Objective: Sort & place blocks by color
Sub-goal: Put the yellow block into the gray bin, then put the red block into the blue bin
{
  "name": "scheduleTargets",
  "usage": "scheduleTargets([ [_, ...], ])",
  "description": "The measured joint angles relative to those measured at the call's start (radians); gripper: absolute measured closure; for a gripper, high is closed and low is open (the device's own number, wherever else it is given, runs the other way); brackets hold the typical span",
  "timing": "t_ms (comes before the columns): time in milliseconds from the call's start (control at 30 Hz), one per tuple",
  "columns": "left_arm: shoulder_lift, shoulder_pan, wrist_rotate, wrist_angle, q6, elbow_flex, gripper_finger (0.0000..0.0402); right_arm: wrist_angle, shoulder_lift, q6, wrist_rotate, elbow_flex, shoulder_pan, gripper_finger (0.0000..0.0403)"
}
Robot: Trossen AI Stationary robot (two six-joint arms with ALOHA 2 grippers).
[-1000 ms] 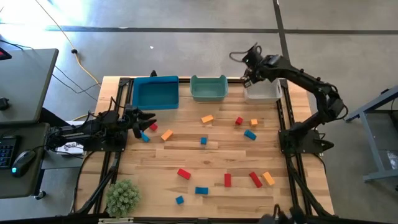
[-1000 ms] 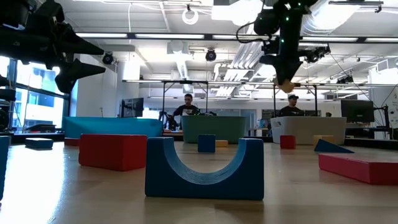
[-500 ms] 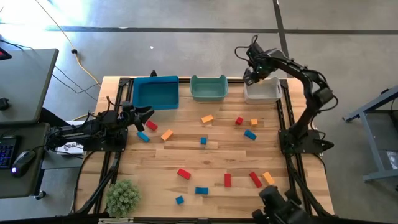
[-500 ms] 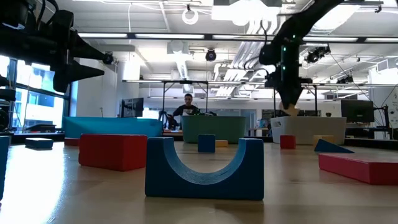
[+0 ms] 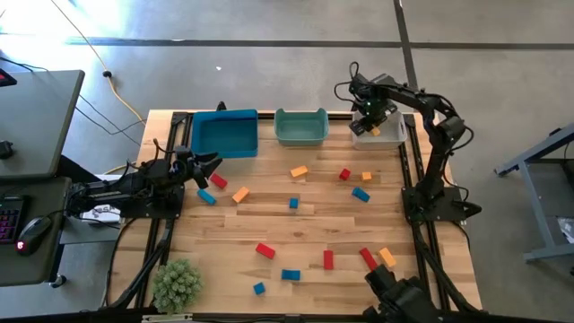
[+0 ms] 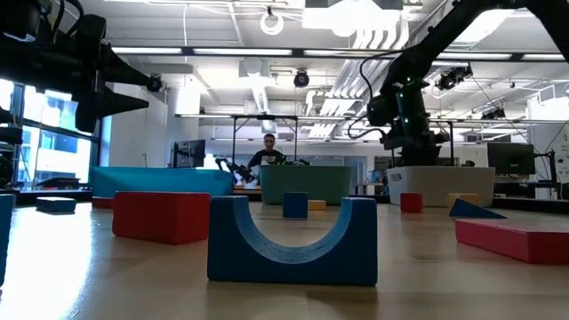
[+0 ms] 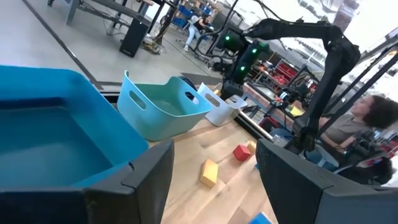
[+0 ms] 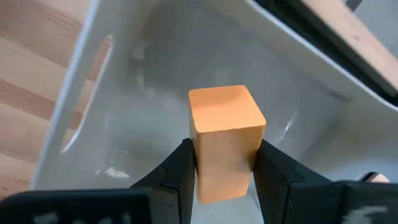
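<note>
A small orange solid block (image 8: 226, 140) is pinched between the two dark fingers of the right gripper (image 8: 224, 171), which is held just above the inside of the white-grey open plastic bin (image 8: 124, 106) at the far right corner of the wooden table (image 5: 305, 224). The block is judged to be light, rigid and smooth-sided — unlikely to deform, but liable to slip or twist if gripped near a corner. It is held across two opposite flat faces, low on its body, which is judged the safest hold.

The left gripper (image 5: 203, 167) is held with its jaws spread and empty, near the front of the blue open plastic bin (image 5: 224, 135). The remaining red, blue and orange blocks (image 5: 299, 170) are scattered on the table, well apart from the bins; the teal open bin (image 5: 300, 127) stands between the other two.

The grip itself is shown best in the right wrist view — in the high view the block is just a small orange patch. The spread of loose blocks is given only by the high view. In the low view a blue arch-shaped block (image 6: 292, 240) is seen near the camera, and a person behind the teal bin.
</note>
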Motion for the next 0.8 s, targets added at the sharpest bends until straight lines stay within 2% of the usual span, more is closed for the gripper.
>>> scheduleTargets([
  [333,0.0,0.0,0.0,0.001,-0.034,0.0,0.0186,0.0,0.012,-0.03,0.002,0.0,-0.007,0.0296],
  [600,0.0,0.0,0.0,0.003,-0.024,0.0,0.0186,-0.001,0.012,-0.033,0.035,0.0,-0.002,0.0214],
  [800,0.005,0.0,0.046,0.011,0.033,0.026,0.0186,-0.058,0.012,-0.02,0.008,0.045,-0.002,0.0197],
])
